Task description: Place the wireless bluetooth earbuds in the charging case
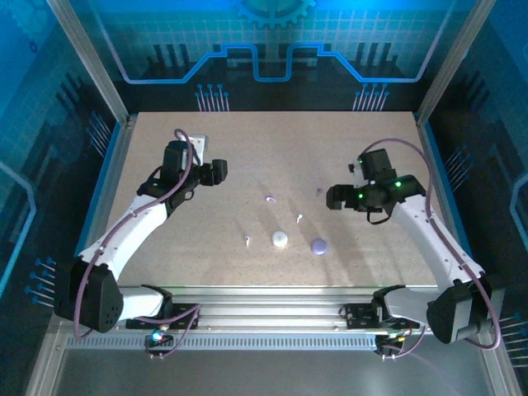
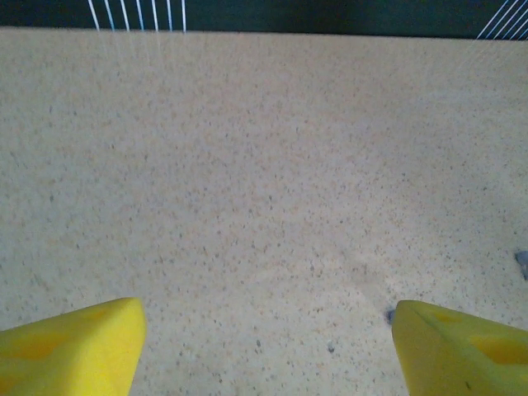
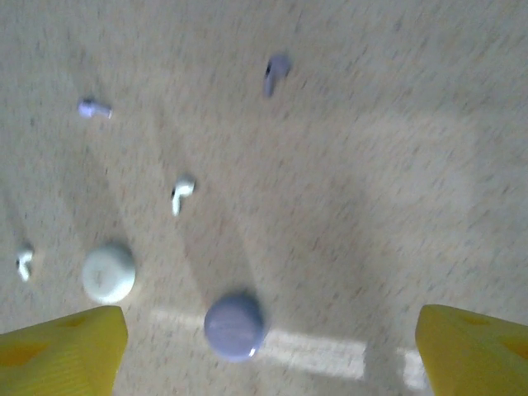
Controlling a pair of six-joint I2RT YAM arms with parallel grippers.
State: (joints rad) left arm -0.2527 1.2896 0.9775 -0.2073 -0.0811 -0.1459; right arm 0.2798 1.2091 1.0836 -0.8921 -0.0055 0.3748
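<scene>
Two grippers hover over your table (image 1: 247,148) — the left gripper (image 1: 219,172) and right gripper (image 1: 334,198) both stand wide, holding nothing. Toward the near edge you have a white puck (image 1: 280,239) beside a purple puck (image 1: 318,245). Four earbuds lie loose on the table, outside them — white earbuds (image 1: 299,219) near the white puck, purple earbuds (image 1: 270,198) farther back

The left hand (image 2: 268,322) hangs over a speckled beige counter (image 2: 247,165). Its two yellow fingers (image 2: 74,346) poke in at the bottom corners, spread wide with bare counter between them. A small dark speck (image 2: 389,314) lies just beside the right finger's tip. At the right edge sits a tiny grey-purple object (image 2: 521,261), half out of view and too small to identify. Beyond the counter's far edge runs a dark wall (image 2: 330,15) marked with thin pale lines.
</scene>
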